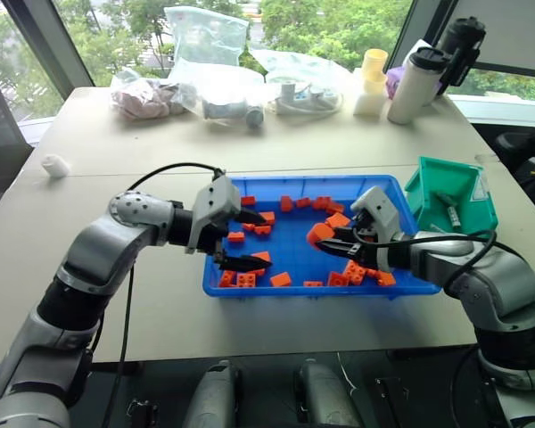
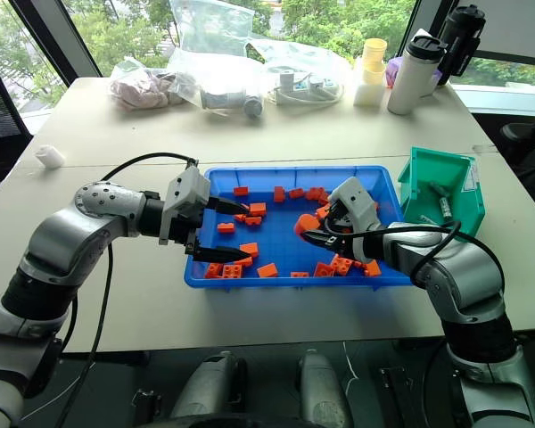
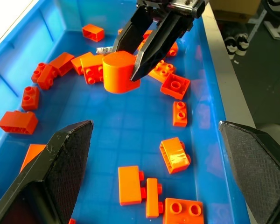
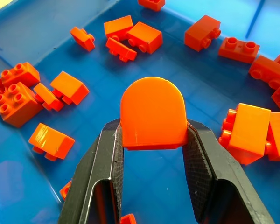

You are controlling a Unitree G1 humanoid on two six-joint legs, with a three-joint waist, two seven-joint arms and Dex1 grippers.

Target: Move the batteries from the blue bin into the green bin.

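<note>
The blue bin (image 1: pixel 296 252) lies on the table in front of me, strewn with orange bricks (image 1: pixel 246 279). My right gripper (image 1: pixel 326 237) hangs over the bin's right half, shut on a rounded orange block (image 4: pixel 153 111), which the left wrist view shows as a short orange block (image 3: pixel 117 72) between the black fingers. My left gripper (image 1: pixel 250 239) is open over the bin's left half with nothing between its fingers (image 3: pixel 60 163). A small grey-silver piece (image 3: pixel 105 49), maybe a battery, lies behind the held block. The green bin (image 1: pixel 426 190) stands right of the blue one with a battery (image 1: pixel 450 215) inside.
Clear plastic bags (image 1: pixel 216 85), a white bottle (image 1: pixel 414 85), a black bottle (image 1: pixel 459 45) and yellow cups (image 1: pixel 372 80) line the table's far side. A small white object (image 1: pixel 55 165) lies at the far left. Bare tabletop surrounds both bins.
</note>
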